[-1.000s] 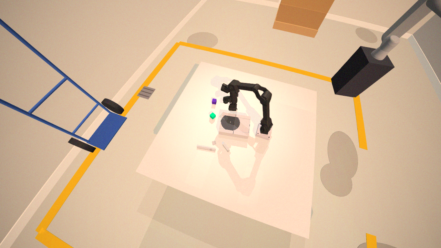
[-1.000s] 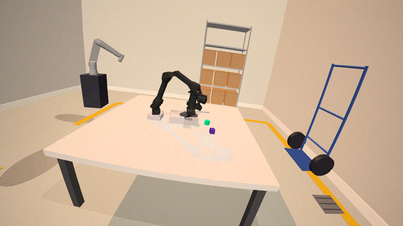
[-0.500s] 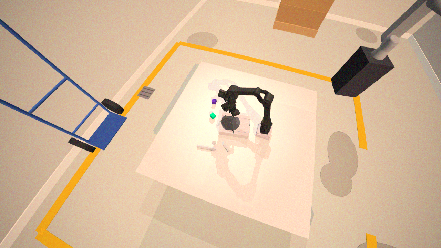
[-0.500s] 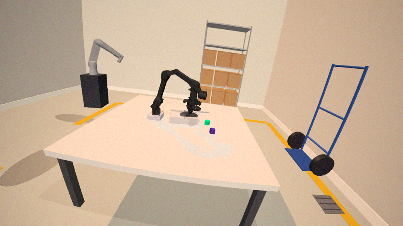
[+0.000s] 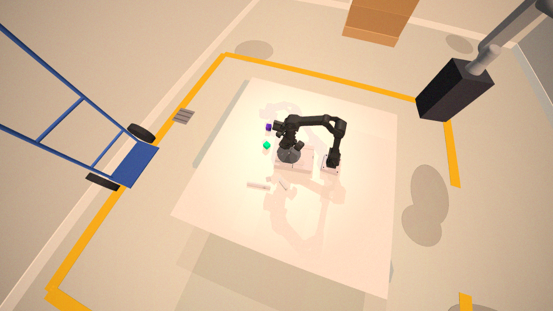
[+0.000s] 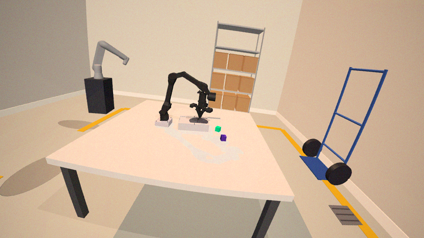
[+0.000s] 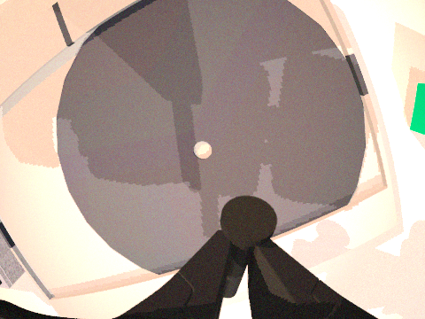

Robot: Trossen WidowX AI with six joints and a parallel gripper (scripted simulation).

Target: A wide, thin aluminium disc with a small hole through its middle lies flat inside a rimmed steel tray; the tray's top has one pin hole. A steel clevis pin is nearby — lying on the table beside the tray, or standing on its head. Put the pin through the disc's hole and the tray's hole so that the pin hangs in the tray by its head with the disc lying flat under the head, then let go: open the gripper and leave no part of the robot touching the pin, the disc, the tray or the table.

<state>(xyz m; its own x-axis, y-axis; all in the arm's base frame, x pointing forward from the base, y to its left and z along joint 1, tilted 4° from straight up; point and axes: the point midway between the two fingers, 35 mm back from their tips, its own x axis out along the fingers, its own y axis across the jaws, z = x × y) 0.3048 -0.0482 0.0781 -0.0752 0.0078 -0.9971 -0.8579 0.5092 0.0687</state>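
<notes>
The wide grey disc (image 5: 285,158) (image 6: 203,121) (image 7: 133,221) lies flat in the pale rimmed tray (image 5: 305,155) (image 6: 192,128) (image 7: 33,248). Its small middle hole (image 7: 203,150) shows pale; whether the tray's hole lines up under it, I cannot tell. My gripper (image 6: 199,115) (image 7: 239,243) is shut on the clevis pin. The pin's dark round head (image 7: 248,219) sits at the fingertips, and part of its shank shows between the fingers. In the wrist view the head appears over the disc's lower part, below and right of the hole. The shank's lower end is not clear.
A green cube (image 5: 266,145) (image 6: 217,128) (image 7: 419,111) and a purple cube (image 5: 268,127) (image 6: 223,138) stand on the table beside the tray. A long pale bar (image 5: 258,186), a shorter pale rod (image 5: 283,184) and a small pale block (image 5: 268,179) lie on the tray's other side.
</notes>
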